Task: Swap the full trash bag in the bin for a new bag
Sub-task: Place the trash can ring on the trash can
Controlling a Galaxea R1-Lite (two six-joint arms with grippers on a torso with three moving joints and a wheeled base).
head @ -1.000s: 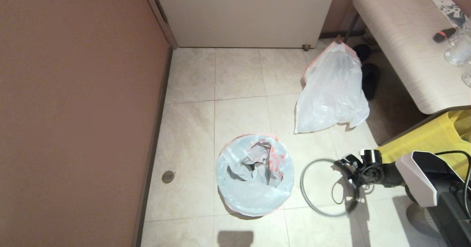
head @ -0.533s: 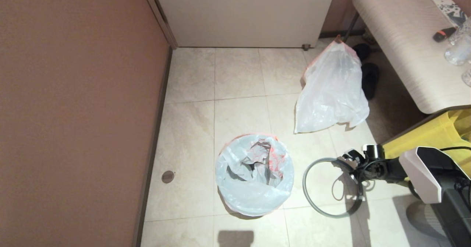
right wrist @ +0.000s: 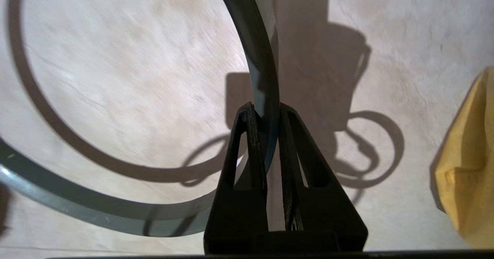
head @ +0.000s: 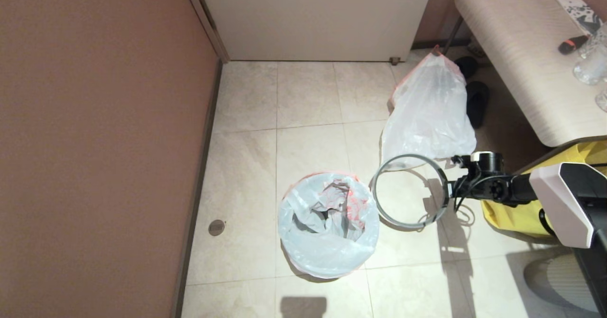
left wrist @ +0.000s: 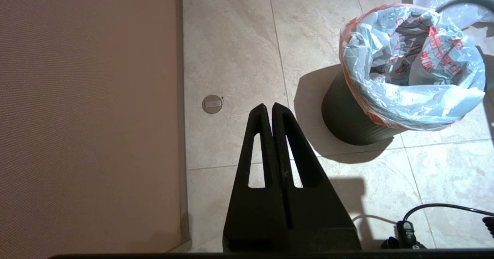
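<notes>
Since lifted, grey ring (head: 410,192) nearer bin (head: 328,225)

New bag (head: 327,228) lines bin (left wrist: 347,116); ring (head: 410,191) beside it.

right arm (head: 564,204): white shell, black joints | claw (right wrist: 266,110): black, triangular cut-outs | cable (head: 462,199): probably black

The light is bright and comes from above and behind me, so my arm and the grey ring (head: 410,191) throw sharp dark shadows on the floor (head: 308,157). In my right wrist view the floor is smeared by motion blur. The other views are sharp.
</notes>
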